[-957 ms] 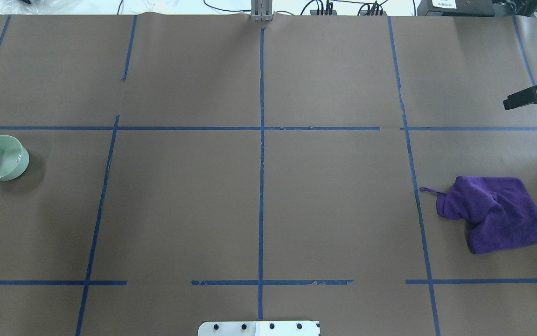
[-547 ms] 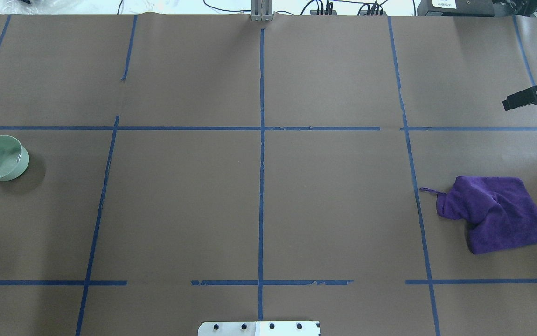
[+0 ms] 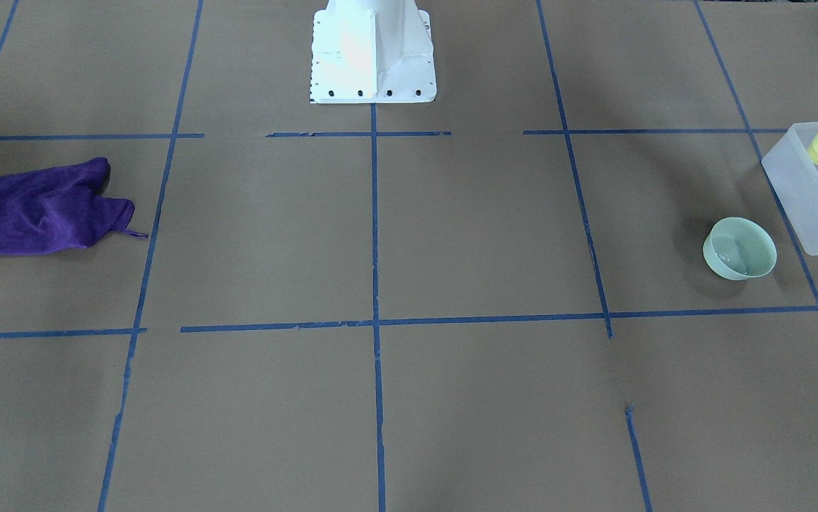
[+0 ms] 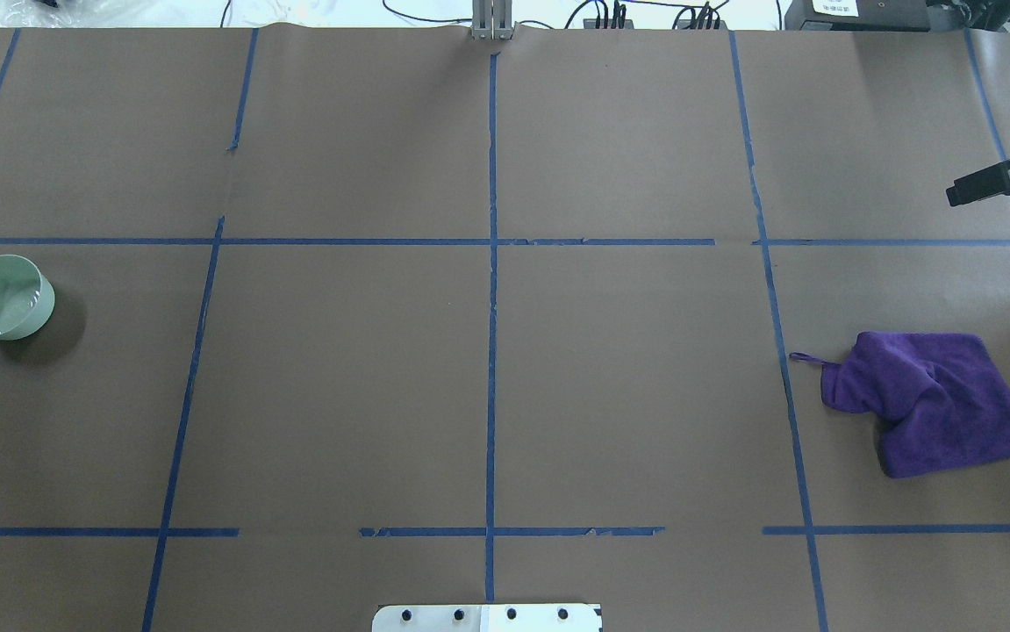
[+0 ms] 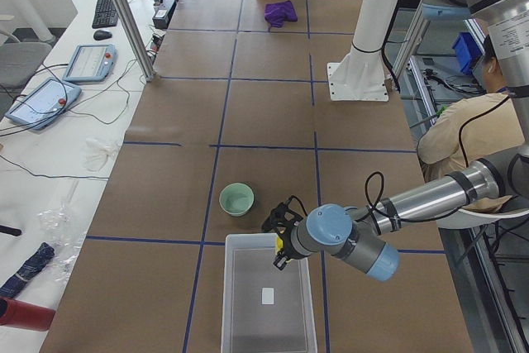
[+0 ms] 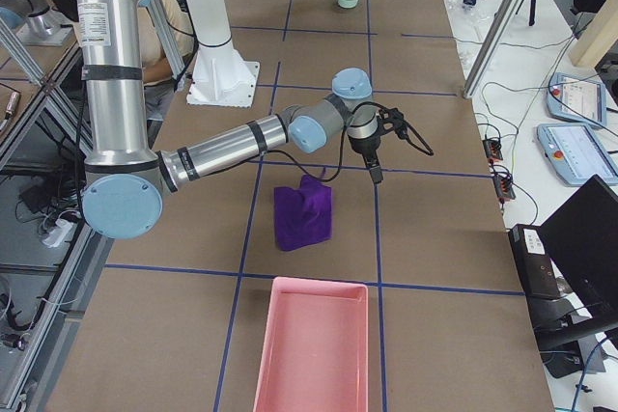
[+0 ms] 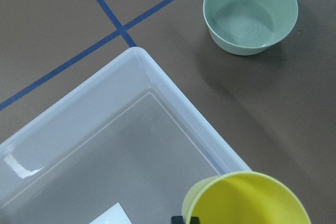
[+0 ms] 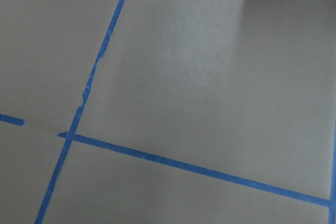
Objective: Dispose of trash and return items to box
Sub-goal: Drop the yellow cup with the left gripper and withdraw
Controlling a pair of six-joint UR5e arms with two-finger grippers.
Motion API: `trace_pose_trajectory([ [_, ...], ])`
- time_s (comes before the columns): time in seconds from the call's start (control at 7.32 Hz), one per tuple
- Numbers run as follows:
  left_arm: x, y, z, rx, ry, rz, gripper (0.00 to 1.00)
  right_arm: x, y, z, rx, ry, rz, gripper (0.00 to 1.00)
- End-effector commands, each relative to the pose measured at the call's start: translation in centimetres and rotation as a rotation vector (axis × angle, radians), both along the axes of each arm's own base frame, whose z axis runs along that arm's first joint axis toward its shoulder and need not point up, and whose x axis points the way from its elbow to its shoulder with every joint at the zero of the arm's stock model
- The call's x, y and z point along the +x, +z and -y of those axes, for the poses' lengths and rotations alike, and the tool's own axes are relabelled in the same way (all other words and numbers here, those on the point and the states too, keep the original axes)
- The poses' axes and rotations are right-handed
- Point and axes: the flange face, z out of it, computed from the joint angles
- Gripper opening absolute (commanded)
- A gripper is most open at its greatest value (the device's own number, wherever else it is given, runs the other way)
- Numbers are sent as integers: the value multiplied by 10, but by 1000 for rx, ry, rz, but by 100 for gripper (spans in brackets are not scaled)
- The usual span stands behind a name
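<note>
In the left wrist view, the cup [image 7: 247,200] is seen held up over a corner of the box [image 7: 157,85], pinched at its rim by the fingers of the left gripper [image 5: 282,252]. The bowl [image 7: 250,11] is set on the table [image 3: 451,235] just beside the box, not touching it. The cloth [image 3: 53,206] is laid far off, near the right gripper [image 4: 987,186]; its fingers are spread wide open
</note>
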Motion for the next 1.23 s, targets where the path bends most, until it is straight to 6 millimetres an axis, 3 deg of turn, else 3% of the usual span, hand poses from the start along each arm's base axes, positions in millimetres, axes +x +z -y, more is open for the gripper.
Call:
trace_pose_trajectory([
  [0.0, 0, 16, -4, -22, -4, -1, 0, 0, 1, 0, 0, 0, 0, 100],
  [0.41, 3, 23, -7, -12, 8, -4, 3, 0, 1, 0, -1, 0, -1, 100],
  [0.55, 5, 24, -6, -12, 14, -4, 14, 0, 1, 0, -1, 0, -1, 100],
  [0.82, 6, 22, -6, -3, 24, -5, 50, 0, 1, 0, -2, -1, 0, 100],
  [1.09, 7, 21, -5, -4, 24, -11, 52, -1, 1, -1, -3, -1, 1, 100],
])
